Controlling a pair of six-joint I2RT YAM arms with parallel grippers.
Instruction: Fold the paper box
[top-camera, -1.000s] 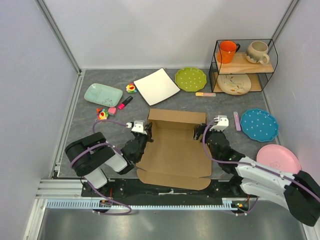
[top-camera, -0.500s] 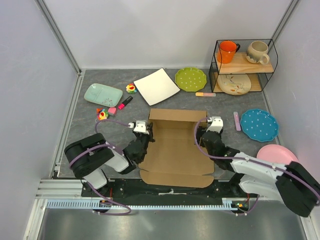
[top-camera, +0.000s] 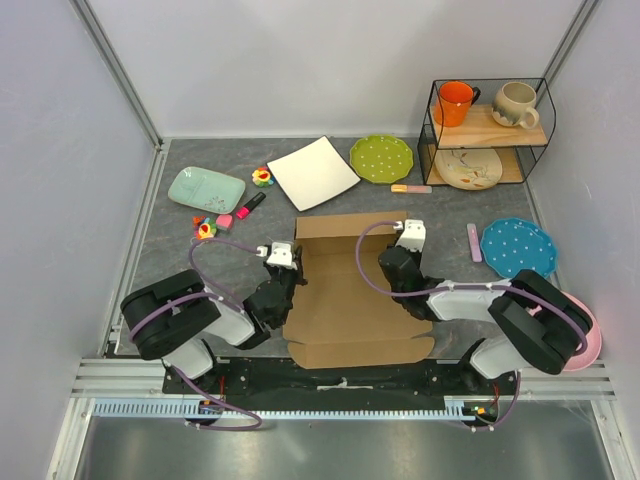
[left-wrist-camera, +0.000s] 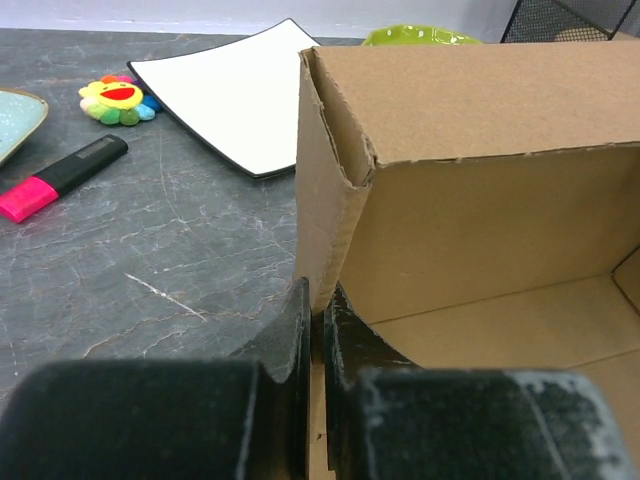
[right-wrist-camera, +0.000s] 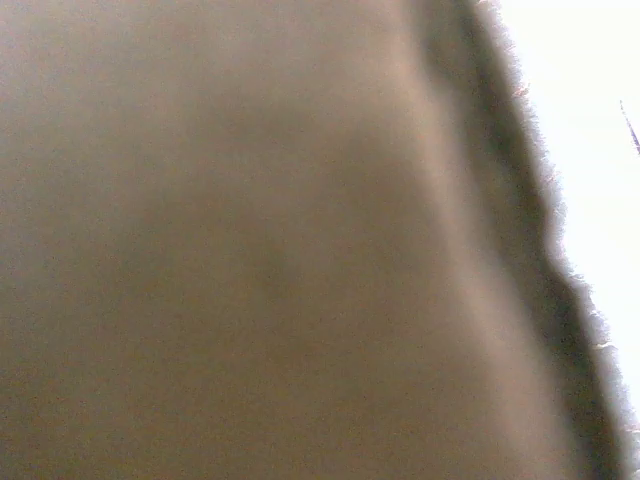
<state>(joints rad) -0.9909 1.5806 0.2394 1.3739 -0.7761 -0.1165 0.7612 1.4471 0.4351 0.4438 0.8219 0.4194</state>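
Note:
The paper box (top-camera: 345, 305) is brown cardboard lying in front of both arms, its back wall upright and its front flap flat toward me. My left gripper (top-camera: 287, 283) is shut on the box's raised left wall (left-wrist-camera: 330, 200), one finger on each side of the card, as the left wrist view shows (left-wrist-camera: 315, 318). My right gripper (top-camera: 390, 270) hangs over the box's right side, shut. Blurred cardboard (right-wrist-camera: 250, 250) very close to the lens fills the right wrist view and hides the fingers.
A white square plate (top-camera: 313, 172) and a green plate (top-camera: 381, 158) lie behind the box. A teal tray (top-camera: 206, 187), a pink marker (top-camera: 248, 206) and small toys sit at the back left. A blue dotted plate (top-camera: 517, 249), a pink plate (top-camera: 585, 325) and a wire shelf (top-camera: 487, 120) stand at the right.
My right arm has swung left from outside the box's right wall to over the box, and its gripper has shut. The left gripper has kept its hold.

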